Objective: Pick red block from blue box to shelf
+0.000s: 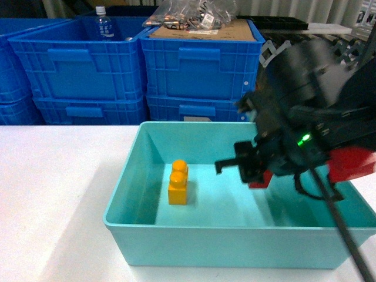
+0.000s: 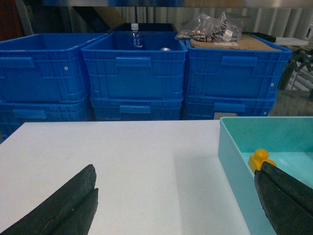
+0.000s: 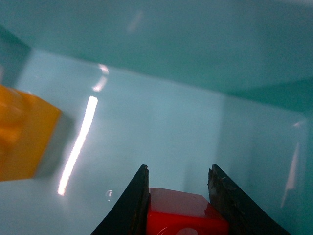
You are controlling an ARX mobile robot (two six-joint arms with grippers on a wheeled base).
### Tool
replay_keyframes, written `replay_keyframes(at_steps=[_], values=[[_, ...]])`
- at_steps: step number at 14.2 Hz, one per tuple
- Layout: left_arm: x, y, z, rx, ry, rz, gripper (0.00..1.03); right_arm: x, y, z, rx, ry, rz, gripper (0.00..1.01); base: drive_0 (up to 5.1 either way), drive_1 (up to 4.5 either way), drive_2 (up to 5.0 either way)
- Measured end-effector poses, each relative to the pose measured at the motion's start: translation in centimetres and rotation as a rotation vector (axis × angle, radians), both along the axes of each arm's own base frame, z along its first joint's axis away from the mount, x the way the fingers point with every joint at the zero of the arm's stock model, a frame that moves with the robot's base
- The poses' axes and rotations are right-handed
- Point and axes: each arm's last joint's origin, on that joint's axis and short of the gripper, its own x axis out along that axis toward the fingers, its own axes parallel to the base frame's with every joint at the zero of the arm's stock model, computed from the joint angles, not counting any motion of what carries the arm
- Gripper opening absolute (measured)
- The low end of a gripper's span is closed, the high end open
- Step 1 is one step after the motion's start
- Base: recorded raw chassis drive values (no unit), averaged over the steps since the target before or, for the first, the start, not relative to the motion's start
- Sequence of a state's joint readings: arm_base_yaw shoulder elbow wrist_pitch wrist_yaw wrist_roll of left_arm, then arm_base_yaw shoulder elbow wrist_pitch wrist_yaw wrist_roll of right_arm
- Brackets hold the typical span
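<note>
Gripping the red block (image 3: 186, 215) between both fingers, my right gripper (image 3: 178, 203) sits inside the blue box (image 1: 235, 244) — right of the yellow brick (image 1: 178, 183). My left gripper (image 2: 176, 205) hangs spread wide over the white table (image 2: 122, 161). No label reads clearly — the bottle (image 1: 103, 23) print blurs.

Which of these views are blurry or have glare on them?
Head view: the right arm is motion-blurred, the yellow brick stays sharp. Right wrist view: a bright glare streak on the blue box floor, the red block is soft. Left wrist view: crisp.
</note>
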State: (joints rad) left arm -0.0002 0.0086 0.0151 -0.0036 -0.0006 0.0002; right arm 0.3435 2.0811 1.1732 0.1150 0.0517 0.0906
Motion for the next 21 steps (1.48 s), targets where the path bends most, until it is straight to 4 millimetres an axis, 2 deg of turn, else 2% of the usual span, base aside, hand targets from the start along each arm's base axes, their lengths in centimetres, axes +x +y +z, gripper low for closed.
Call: replay_keyframes(at_steps=[2,3,4,5,6,7,8,10,15,16,17,21], values=[[0.0,0.0,0.0,0.0,0.0,0.0,0.98,-2.7,-2.4,6.4,0.133,-0.185,0.018,0.3,0.0,0.0,0.0],[0.0,0.0,0.0,0.0,0.0,0.0,0.98,-5.8,-4.3,10.0,0.186,-0.298,0.037,0.3,0.0,0.0,0.0],[0.0,0.0,0.0,0.0,0.0,0.0,0.98,-9.2,-6.0,11.8,0.189,-0.366,0.04,0.3,0.0,0.0,0.0],[0.0,0.0,0.0,0.0,0.0,0.0,0.98,-12.2,-7.2,12.4,0.184,-0.424,0.039,0.3,0.0,0.0,0.0],[0.0,0.0,0.0,0.0,0.0,0.0,0.98,-16.4,-8.3,12.4,0.165,-0.495,0.041,0.3,0.0,0.0,0.0],[0.0,0.0,0.0,0.0,0.0,0.0,0.98,-17.2,-8.4,13.1,0.163,-0.561,0.038,0.3,0.0,0.0,0.0],[0.0,0.0,0.0,0.0,-0.001,0.0,0.98,-17.8,-8.7,12.8,0.115,-0.764,-0.137,0.3,0.0,0.0,0.0],[0.0,0.0,0.0,0.0,0.001,0.003,0.98,-19.9,-10.7,10.1,0.065,-0.763,-0.25,0.3,0.0,0.0,0.0],[0.0,0.0,0.0,0.0,0.001,0.0,0.98,-22.9,-12.4,8.2,0.072,-0.778,-0.247,0.3,0.0,0.0,0.0],[0.0,0.0,0.0,0.0,0.001,0.0,0.98,-24.1,-13.1,7.6,0.082,-0.782,-0.229,0.3,0.0,0.0,0.0],[0.0,0.0,0.0,0.0,0.001,0.0,0.98,-24.4,-13.8,7.4,0.075,-0.785,-0.243,0.3,0.0,0.0,0.0],[0.0,0.0,0.0,0.0,0.001,0.0,0.98,-25.8,-13.8,6.7,0.075,-0.785,-0.246,0.3,0.0,0.0,0.0]])
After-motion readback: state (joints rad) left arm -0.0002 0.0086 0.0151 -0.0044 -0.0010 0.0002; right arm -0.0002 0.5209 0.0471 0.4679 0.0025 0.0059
